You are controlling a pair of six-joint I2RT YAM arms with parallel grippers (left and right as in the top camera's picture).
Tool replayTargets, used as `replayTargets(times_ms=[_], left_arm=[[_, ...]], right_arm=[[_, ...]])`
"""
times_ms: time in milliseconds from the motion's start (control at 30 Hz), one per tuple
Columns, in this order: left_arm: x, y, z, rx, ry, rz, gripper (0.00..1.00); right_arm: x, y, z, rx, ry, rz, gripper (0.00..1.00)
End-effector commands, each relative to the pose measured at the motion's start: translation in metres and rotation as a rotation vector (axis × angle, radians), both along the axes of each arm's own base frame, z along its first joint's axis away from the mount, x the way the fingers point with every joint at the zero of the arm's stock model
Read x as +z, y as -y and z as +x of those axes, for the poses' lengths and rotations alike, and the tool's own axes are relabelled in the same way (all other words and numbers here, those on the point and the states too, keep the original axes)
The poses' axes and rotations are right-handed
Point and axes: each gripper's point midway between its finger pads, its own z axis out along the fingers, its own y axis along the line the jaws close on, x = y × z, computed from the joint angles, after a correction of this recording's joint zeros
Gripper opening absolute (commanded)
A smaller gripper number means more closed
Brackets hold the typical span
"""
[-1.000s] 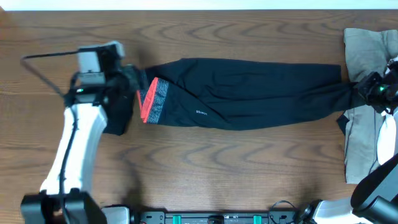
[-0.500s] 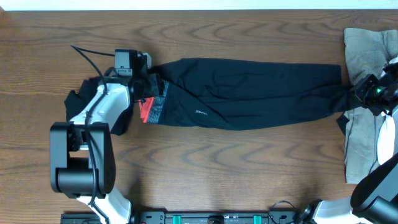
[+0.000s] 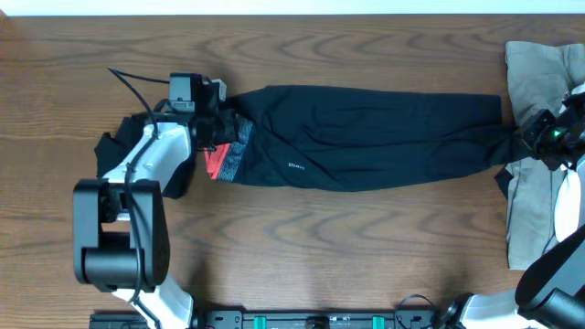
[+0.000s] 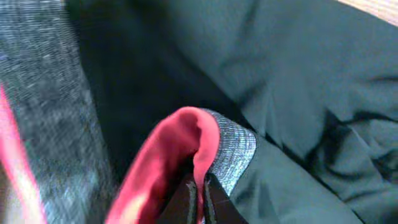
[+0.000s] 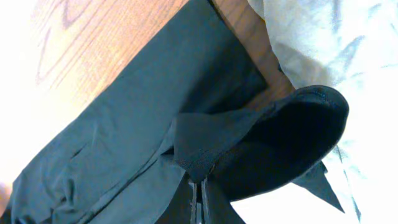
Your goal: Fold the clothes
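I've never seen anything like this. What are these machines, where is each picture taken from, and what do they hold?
Those are two robot arms at a brown wooden table. One picture looks down from above; the other two come from a camera on each wrist. A pair of long black fabric pants lies stretched across the table, with pale khaki cloth at the leg end. The left hand is pinched shut on the grey red-edged waistband; the right hand is shut on the leg end.

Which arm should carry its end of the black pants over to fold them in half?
Probably right. The right gripper is shut on the leg ends, the lighter end to carry across. The left gripper pinches the waistband and can anchor it.
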Motion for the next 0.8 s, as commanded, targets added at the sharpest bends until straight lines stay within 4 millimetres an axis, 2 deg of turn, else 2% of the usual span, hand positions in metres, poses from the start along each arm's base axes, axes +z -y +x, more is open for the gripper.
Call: replayTargets(times_ms=[0,133,200,300,567,667,767], left_arm=[[0.059,-0.010,0.007,0.024,0.121,-0.016,0.06],[0.105,-0.039,-0.004,0.119,0.194,0.016,0.06],[0.121,-0.056,-0.011,0.180,0.216,0.049,0.06],[0.133,-0.077,-0.019,0.244,0.233,0.105,0.06],[0.126,-0.099,-0.016,0.324,0.219,0.171,0.06],[0.126,-0.102,-0.007,0.334,0.242,0.178,0.06],[0.122,-0.108,0.000,0.374,0.246,0.187,0.06]], right_arm=[[0.005,-0.002,0.004,0.009,0.014,-0.002,0.01],[0.004,-0.004,0.001,0.009,0.000,0.008,0.01],[0.003,-0.004,0.000,0.008,-0.005,0.011,0.01],[0.007,-0.007,0.005,0.022,0.025,0.024,0.01],[0.042,0.003,0.051,0.066,0.265,-0.050,0.02],[0.045,0.003,0.064,0.073,0.309,-0.073,0.02],[0.036,0.003,0.077,0.068,0.319,-0.078,0.02]])
